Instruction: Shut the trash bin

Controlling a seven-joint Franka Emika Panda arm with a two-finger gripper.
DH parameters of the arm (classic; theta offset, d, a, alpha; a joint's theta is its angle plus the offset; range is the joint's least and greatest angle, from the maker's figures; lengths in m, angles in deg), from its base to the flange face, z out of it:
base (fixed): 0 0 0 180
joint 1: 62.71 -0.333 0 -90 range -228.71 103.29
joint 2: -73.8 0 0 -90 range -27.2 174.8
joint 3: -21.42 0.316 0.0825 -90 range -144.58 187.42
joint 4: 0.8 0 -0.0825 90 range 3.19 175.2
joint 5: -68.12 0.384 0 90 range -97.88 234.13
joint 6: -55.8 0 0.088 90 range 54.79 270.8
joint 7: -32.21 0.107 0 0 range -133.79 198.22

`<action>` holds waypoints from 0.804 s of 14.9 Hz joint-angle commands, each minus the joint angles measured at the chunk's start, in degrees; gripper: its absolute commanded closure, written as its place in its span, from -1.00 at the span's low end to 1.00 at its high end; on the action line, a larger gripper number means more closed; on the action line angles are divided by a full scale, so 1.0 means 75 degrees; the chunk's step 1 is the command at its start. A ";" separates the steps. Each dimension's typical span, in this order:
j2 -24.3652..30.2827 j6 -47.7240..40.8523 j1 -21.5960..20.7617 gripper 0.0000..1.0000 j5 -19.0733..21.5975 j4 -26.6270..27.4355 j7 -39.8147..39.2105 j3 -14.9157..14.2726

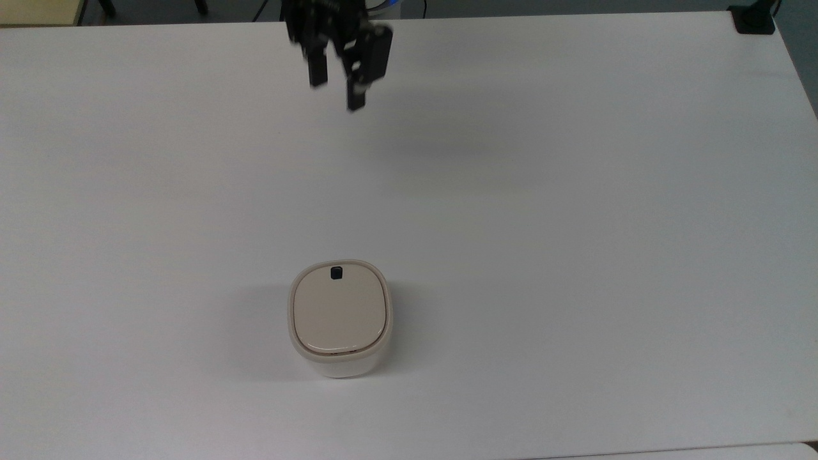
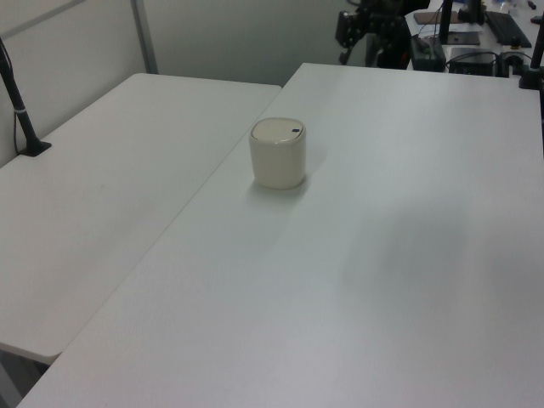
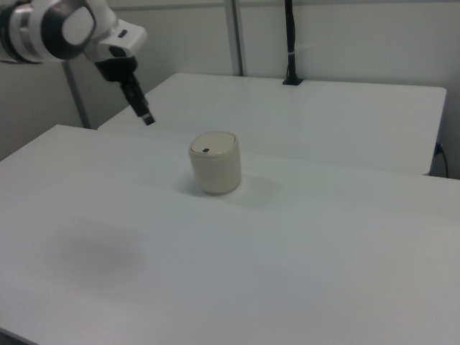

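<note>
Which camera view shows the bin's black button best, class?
The top view: it looks straight down on the flat lid, so the black button stands out near the lid's far edge. The left view and the right view show it as a small dark mark.

no readable text, label or number anywhere.

Cut off by the top view's upper edge: the gripper (image 1: pixel 337 80), motion-blurred, arm above it out of frame. Small, dark and hard to make out at the left view's top edge among background clutter. In the right view, arm (image 3: pixel 50 27) cropped at the upper left corner. Too small to read: black button (image 1: pixel 336 273) on the lid (image 1: pixel 339 313).
</note>
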 commanded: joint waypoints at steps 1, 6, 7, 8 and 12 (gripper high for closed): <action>0.0672 -0.1266 -0.0032 -1.00 0.0350 0.0394 -0.1444 0.0172; 0.0709 -0.2078 0.0108 -1.00 0.0772 0.0349 -0.5040 0.0103; 0.0650 -0.2078 0.0120 -1.00 0.0703 0.0255 -0.5522 0.0044; 0.0534 -0.2090 0.0166 -1.00 0.0679 0.0069 -0.5817 -0.0049; -0.0111 -0.2522 0.0096 -1.00 0.0538 -0.0938 -0.6626 -0.0647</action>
